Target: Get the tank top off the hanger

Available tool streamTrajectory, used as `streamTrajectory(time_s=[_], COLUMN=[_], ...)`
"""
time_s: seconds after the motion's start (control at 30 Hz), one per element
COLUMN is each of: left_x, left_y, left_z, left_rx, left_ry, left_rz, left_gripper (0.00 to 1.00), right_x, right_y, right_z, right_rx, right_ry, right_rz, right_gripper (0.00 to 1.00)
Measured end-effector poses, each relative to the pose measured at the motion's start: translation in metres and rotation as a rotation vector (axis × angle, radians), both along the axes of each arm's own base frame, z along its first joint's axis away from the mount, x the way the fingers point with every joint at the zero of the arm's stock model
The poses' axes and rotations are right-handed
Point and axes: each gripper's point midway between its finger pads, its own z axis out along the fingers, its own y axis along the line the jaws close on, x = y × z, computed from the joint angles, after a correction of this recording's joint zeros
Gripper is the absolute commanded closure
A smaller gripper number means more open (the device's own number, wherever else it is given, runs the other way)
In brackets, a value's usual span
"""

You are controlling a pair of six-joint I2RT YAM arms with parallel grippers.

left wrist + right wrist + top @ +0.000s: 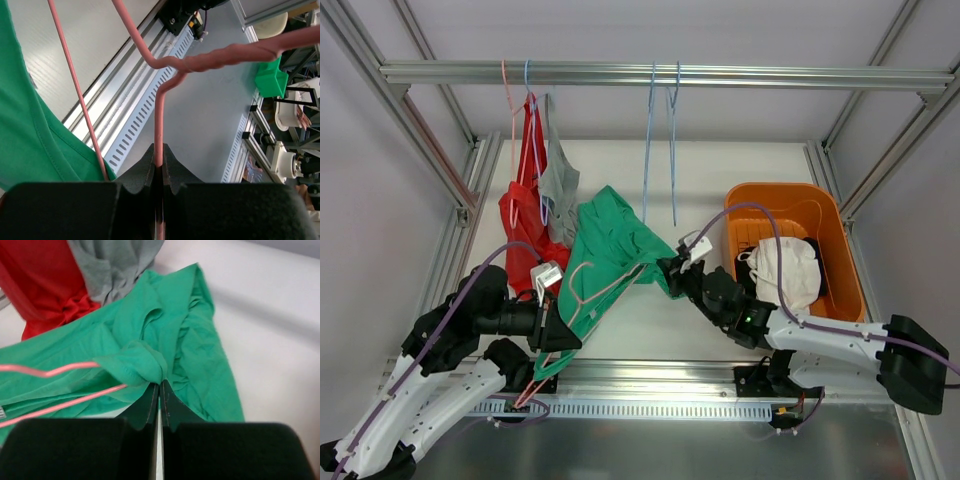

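A green tank top [610,245] hangs draped between the two arms on a pink wire hanger [600,292]. My left gripper [563,338] is shut on the pink hanger's wire [160,125] just below its twisted neck; the hook points away from the table's near edge. My right gripper [672,270] is shut on a bunched fold of the green tank top [150,362] at its right edge. In the right wrist view the pink hanger [55,371] still runs inside the green cloth to the left of the fingers.
A red garment [525,215] and a grey one [558,180] hang from hangers on the top rail [660,73]. Two empty blue hangers [662,150] hang mid-rail. An orange basket [840,250] with white and dark clothes stands at the right.
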Motion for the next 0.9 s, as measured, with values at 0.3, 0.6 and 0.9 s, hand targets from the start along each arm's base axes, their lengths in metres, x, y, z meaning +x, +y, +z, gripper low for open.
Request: streamTrajectory(time_s=[0.3,0.6,0.9], left_x=[-0.006,0.013,0.065], left_y=[-0.002,-0.015,-0.063], left_z=[0.02,0.14,0.236], left_rx=[-0.032,-0.233,-0.485], left_ry=[-0.021,-0.337,-0.715], left_rz=[-0.045,-0.06,-0.056], left_gripper=[1.0,1.0,1.0], right_x=[0.033,-0.001,-0.071], right_y=[-0.057,-0.057,-0.054], right_z=[0.027,0.048,0.113], right_rx=[0.072,0.166,0.341], right_ry=[-0.04,0.018,0.031], right_rz=[-0.2,-0.028,0.288], right_gripper=[1.0,1.0,1.0])
